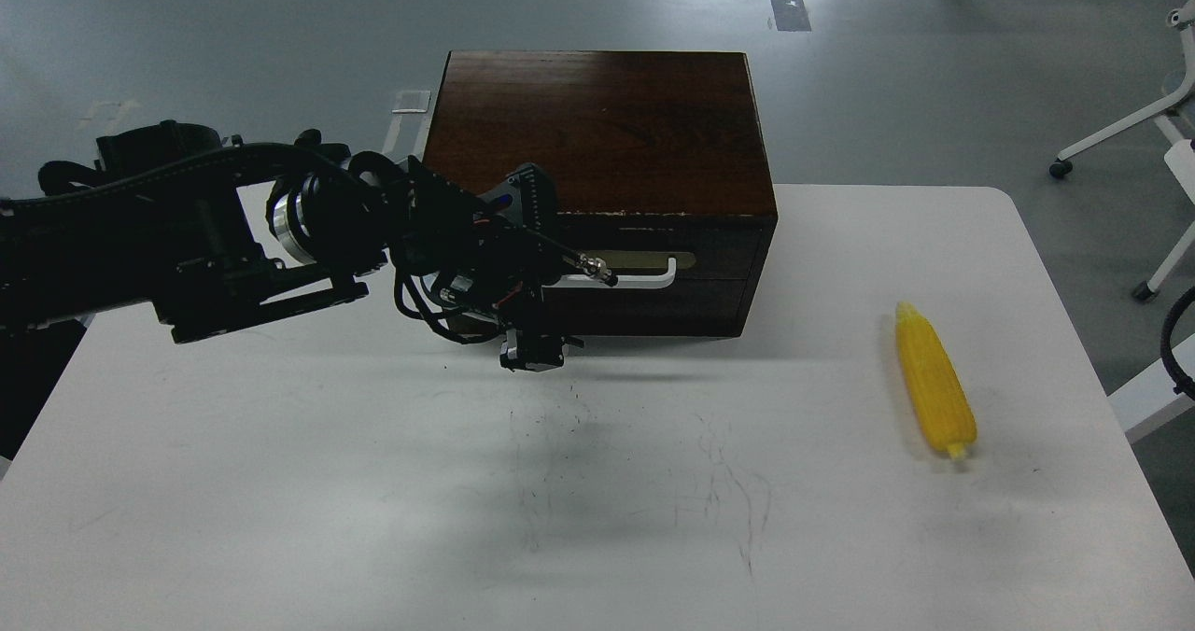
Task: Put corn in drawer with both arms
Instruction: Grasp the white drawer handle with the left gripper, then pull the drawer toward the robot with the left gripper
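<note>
The yellow corn point(935, 381) lies on the white table point(373, 519) at the right, pointed end away from me. The dark brown cabinet point(597, 127) stands at the back middle. Its drawer point(653, 300) is shut, with a white bar handle point(635, 282) on a beige plate. My left arm comes in from the left. My left gripper point(532, 272) is at the left end of the handle, one finger point(527, 192) above it and the other point(530, 351) below, jaws apart. Contact with the handle is hidden. My right gripper is out of view.
A black cable loop point(1178, 342) shows at the right edge. White chair legs with castors point(1111, 141) stand on the grey floor beyond the table's right side. Faint scribbles mark the table's middle point(560, 444).
</note>
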{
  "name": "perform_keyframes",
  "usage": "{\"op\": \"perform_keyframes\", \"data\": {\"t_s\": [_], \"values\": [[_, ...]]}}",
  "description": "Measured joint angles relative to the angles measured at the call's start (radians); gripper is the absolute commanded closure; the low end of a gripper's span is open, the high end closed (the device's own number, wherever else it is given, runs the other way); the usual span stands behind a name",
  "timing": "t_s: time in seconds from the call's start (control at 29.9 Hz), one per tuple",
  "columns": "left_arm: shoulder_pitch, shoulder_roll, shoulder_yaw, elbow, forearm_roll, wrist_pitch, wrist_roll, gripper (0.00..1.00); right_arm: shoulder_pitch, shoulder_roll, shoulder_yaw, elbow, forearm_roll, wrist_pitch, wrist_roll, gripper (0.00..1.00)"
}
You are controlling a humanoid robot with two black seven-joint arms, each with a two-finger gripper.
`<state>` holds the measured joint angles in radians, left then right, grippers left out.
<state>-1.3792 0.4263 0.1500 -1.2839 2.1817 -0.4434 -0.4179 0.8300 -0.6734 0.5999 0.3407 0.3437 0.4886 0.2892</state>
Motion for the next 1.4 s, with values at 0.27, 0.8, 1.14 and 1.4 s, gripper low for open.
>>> {"op": "perform_keyframes", "data": {"t_s": [0.27,0.8,1.14,1.4], "values": [[-0.001,0.001,0.000,-0.007,0.000,0.000,-0.021,0.54,0.000,0.000,0.000,-0.002,0.000,0.000,0.000,0.00],[-0.017,-0.005,-0.001,-0.068,0.000,-0.007,-0.051,0.54,0.000,-0.002,-0.001,-0.003,0.000,0.000,-0.001,0.00],[-0.015,0.005,-0.002,-0.122,0.000,-0.014,-0.054,0.54,0.000,0.001,-0.002,-0.002,0.000,0.000,-0.001,0.00],[-0.021,0.001,-0.001,-0.132,0.000,-0.028,-0.056,0.53,0.000,0.001,-0.002,-0.002,0.000,0.000,-0.001,0.00]]}}
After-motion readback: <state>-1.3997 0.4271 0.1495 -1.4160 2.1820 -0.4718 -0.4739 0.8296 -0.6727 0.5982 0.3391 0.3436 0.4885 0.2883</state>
